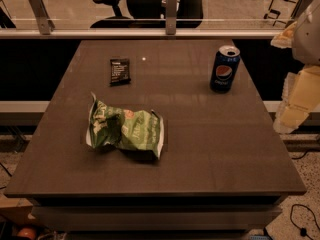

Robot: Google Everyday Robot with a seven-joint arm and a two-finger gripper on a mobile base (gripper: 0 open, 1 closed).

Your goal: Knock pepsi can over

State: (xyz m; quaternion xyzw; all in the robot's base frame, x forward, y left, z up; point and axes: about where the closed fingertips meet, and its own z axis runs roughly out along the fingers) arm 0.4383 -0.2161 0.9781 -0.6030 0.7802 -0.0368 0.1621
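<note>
The pepsi can is dark blue with a silver top and a round red-white-blue logo. It stands upright on the brown table, toward the far right. My gripper hangs at the right edge of the view, off the table's right side, to the right of the can and nearer the camera. It is well apart from the can and holds nothing that I can see.
A crumpled green snack bag lies left of the table's centre. A small flat black packet lies at the far left. A glass railing runs behind the table, with an office chair beyond it. Cables lie on the floor at the right.
</note>
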